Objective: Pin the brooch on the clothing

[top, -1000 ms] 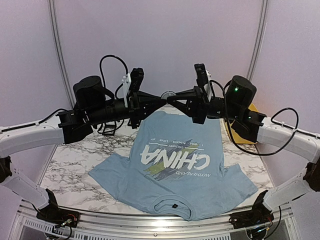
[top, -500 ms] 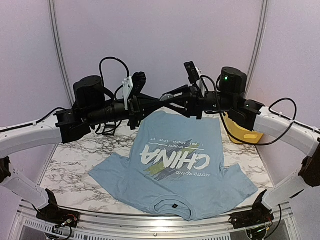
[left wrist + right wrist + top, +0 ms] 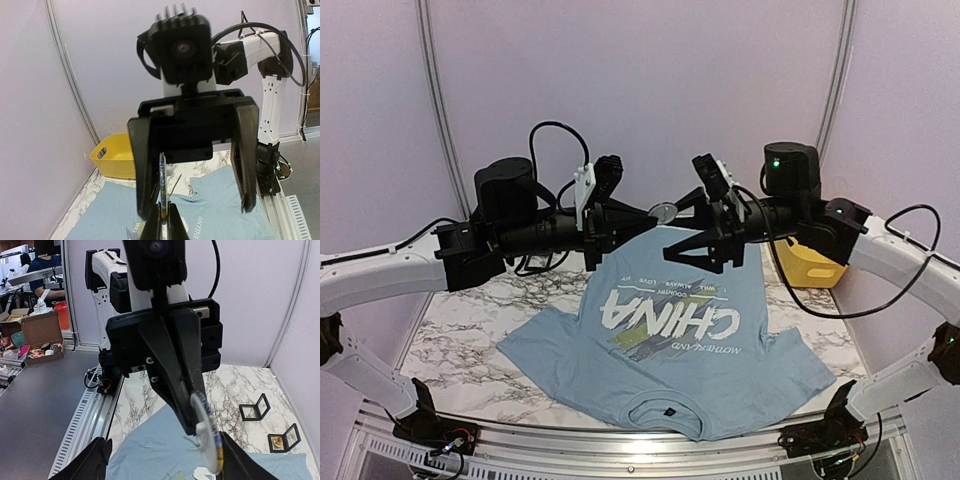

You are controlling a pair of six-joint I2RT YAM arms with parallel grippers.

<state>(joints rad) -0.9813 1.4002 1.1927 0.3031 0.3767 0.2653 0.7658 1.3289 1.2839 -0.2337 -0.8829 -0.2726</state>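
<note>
Within the last second the right hand (image 3: 674, 228) has spread its fingers and dropped away, leaving the brooch (image 3: 663, 211) pinched only by the left hand (image 3: 652, 210), high at 12 o'clock above the CHINA T-shirt (image 3: 670, 340) on the bench (image 3: 470, 310), so pinning can probably start.

light blue short-sleeved t-shirt (image 3: 665, 350) spread flat on the marble table (image 3: 460, 330), white "china" lettering and yellow-green streaks face up, collar at the near edge, small round pale brooch (image 3: 663, 211) held on edge in mid-air above its far hem
</note>
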